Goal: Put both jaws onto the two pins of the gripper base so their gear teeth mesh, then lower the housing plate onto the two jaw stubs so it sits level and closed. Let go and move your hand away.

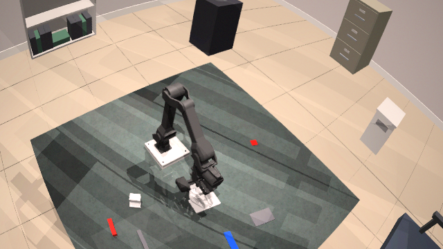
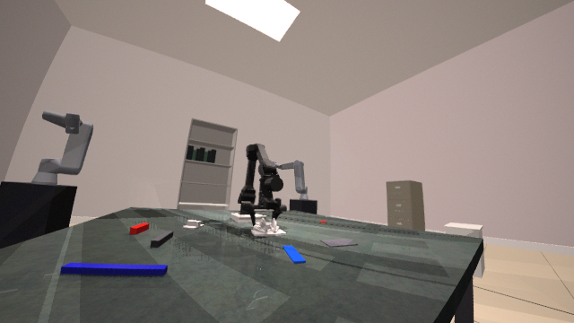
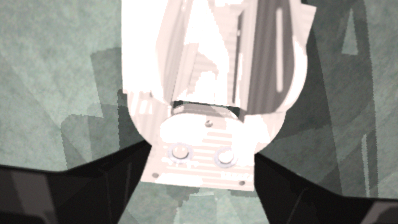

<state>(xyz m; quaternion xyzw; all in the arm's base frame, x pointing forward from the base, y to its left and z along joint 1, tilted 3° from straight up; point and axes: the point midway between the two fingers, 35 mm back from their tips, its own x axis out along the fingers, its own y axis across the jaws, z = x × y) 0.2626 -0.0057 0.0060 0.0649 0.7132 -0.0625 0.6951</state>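
Note:
The white gripper base [image 1: 212,203] [image 2: 269,232] lies on the table under my hand. Two white jaws, one on the left [image 3: 167,65] and one on the right [image 3: 274,60], stand side by side on it; glare hides whether their teeth mesh. The white housing plate [image 3: 202,180] lies over the near end of the jaws, with two round stubs [image 3: 180,152] [image 3: 226,157] showing in its holes. My gripper [image 3: 200,149] [image 2: 265,222] is shut on the housing plate, one finger against each side edge. Whether the plate sits fully level cannot be told.
A small white block [image 1: 135,200] [image 2: 193,223], red bar [image 1: 111,227] [image 2: 139,229] and grey bar [image 1: 142,238] [image 2: 161,239] lie left of the base. A flat grey plate [image 1: 262,216] [image 2: 339,242] and blue bar [image 1: 230,239] [image 2: 293,254] lie toward the right and front.

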